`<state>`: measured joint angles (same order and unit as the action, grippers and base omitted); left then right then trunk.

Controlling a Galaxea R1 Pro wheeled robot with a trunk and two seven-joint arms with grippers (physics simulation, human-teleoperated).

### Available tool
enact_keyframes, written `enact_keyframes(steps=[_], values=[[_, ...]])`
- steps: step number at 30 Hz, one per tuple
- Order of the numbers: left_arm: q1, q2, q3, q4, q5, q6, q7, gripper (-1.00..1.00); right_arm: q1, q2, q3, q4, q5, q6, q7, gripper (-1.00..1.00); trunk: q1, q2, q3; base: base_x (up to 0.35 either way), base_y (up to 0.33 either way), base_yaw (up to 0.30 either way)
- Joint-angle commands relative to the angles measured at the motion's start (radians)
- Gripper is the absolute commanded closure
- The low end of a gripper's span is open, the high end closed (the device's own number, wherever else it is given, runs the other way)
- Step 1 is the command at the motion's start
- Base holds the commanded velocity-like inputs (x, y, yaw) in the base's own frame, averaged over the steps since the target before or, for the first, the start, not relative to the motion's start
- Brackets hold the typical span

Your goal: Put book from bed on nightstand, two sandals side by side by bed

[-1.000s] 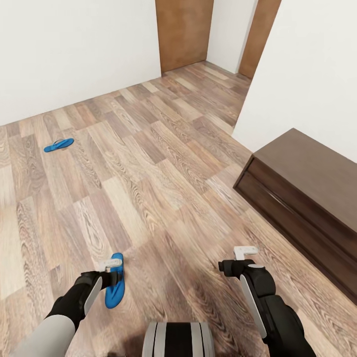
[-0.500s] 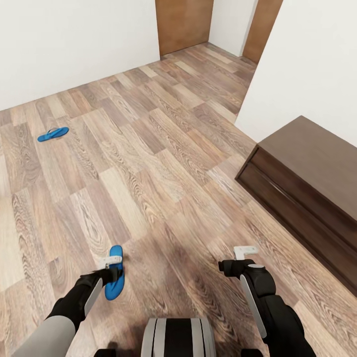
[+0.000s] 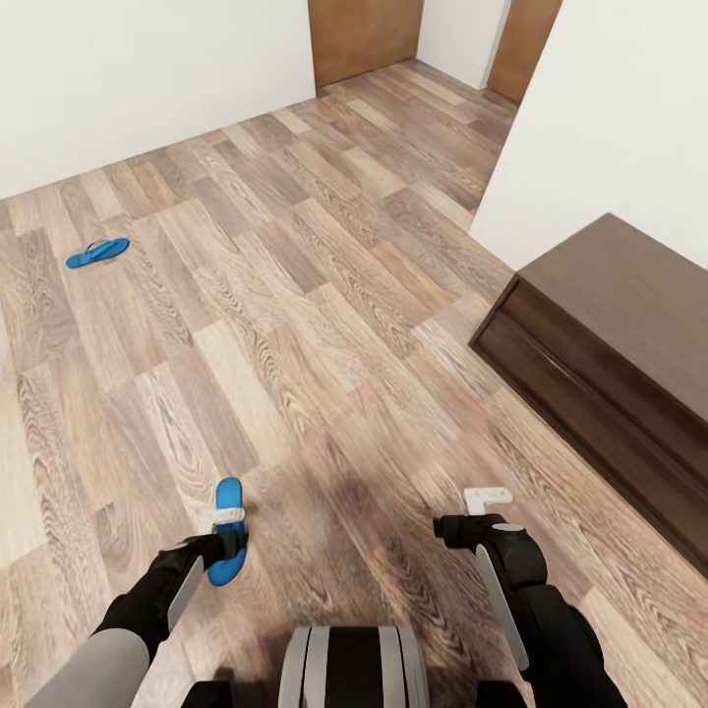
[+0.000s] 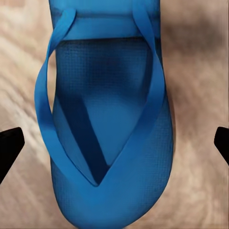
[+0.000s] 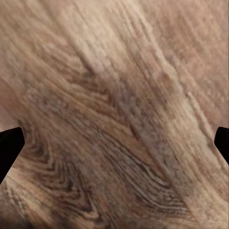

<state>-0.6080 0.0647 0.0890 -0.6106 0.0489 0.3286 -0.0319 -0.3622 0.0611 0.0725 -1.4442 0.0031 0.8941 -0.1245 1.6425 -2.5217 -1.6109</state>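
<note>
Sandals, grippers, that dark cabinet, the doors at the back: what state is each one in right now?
Near sandal: flat on the floor, strap side up, under the left gripper.
Far sandal: lying alone on the floor near the white wall.
Left gripper: open, above the near sandal.
Right gripper: open, holding nothing, over bare floor.
Dark cabinet: drawers shut, top bare.

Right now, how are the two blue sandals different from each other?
The near sandal lies right at the left gripper, whose fingers sit wide apart on either side of it; the far sandal lies alone near the white wall. The near sandal points toward the robot; the far sandal lies crosswise. Both are bright blue, flat on the wood floor, straps up.
</note>
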Motion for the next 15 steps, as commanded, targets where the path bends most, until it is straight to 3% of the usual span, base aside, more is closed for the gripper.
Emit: enact_keyframes(steps=[1, 6, 15], values=[[0.000, 0.000, 0.003, -0.002, 0.005, 0.006, -0.004, -1.00, -0.001, 0.000, 0.001, -0.001, 0.000, 0.005, -0.004, -1.00, 0.000, 0.000, -0.005, 0.000, 0.000, 0.000], [0.000, 0.000, 0.003, -0.001, 0.005, 0.006, -0.005, -1.00, 0.000, 0.000, 0.001, -0.001, 0.000, 0.005, -0.004, -1.00, 0.003, -0.002, -0.026, 0.000, 0.000, 0.000], [0.001, 0.001, 0.004, -0.001, 0.005, 0.006, -0.005, -1.00, -0.001, -0.001, 0.001, -0.001, 0.000, 0.005, -0.004, -1.00, 0.003, -0.002, -0.033, 0.000, 0.000, 0.000]])
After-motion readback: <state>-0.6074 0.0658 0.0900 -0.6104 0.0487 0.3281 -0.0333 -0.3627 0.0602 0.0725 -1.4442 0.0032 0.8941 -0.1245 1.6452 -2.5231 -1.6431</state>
